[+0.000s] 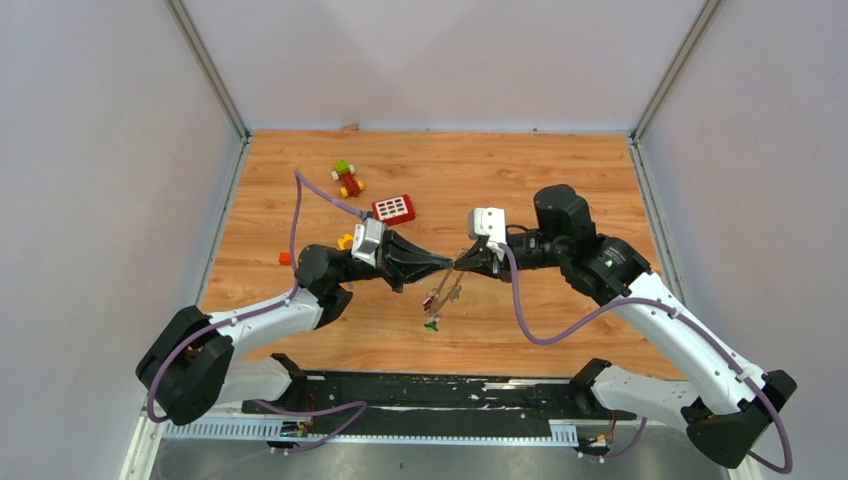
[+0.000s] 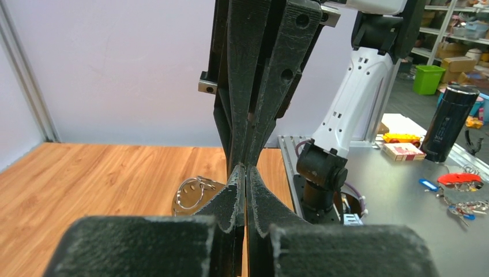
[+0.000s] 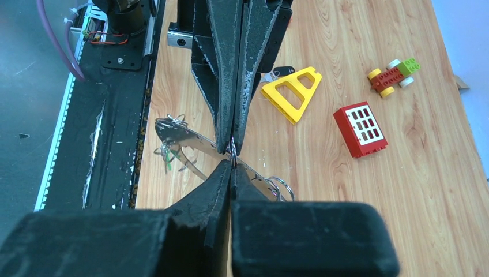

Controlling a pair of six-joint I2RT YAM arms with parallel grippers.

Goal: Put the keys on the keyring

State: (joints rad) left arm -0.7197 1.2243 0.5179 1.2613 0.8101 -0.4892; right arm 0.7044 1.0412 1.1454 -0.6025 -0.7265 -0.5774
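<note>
The keyring is a flat grey metal piece held in the air between both grippers, tilted down toward the near edge. In the right wrist view the keyring carries small wire rings, and a green-headed key hangs at its low end. That key also shows in the top view. My left gripper is shut on the keyring from the left. My right gripper is shut on it from the right, tip to tip with the left one. The left wrist view shows the keyring beside my shut left gripper. A small black piece lies by the yellow block.
A yellow triangular block, a red block with a white grid and a small toy car lie on the wooden table behind the left arm. A small orange block sits at the left. Black base rails run along the near edge.
</note>
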